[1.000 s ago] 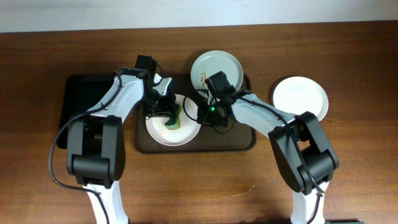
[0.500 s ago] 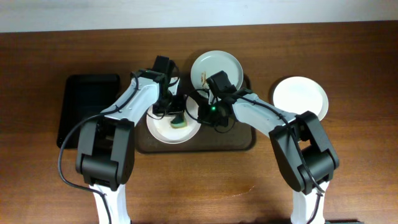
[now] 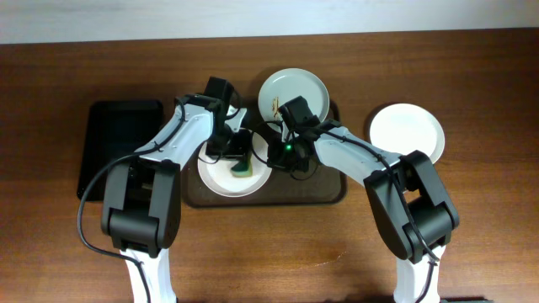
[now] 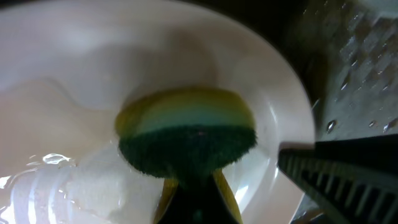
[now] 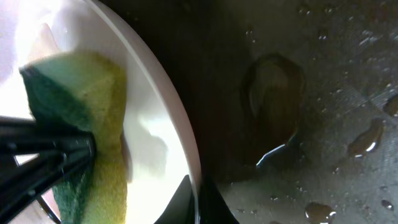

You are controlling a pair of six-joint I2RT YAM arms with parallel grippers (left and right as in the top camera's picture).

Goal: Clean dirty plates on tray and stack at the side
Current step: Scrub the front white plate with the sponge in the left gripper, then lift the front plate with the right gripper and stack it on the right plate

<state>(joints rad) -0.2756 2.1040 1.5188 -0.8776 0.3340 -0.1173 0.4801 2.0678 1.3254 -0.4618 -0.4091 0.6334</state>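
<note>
left jaws clamp sponge (image 4: 186,140) on plate (image 4: 62,62); right jaws pinch plate.

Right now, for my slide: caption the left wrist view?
Left gripper holds a yellow-green sponge on a white plate.

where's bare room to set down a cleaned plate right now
Bare table lies right of the side plate and in front of the brown tray. The black tray is bare too. Crowded: left gripper and right gripper meet over the tray's near plate and sponge.

A dark brown wooden table (image 3: 480,244) with visible grain fills the overhead view; a pale strip (image 3: 84,18) along its far edge may be a wall.
</note>
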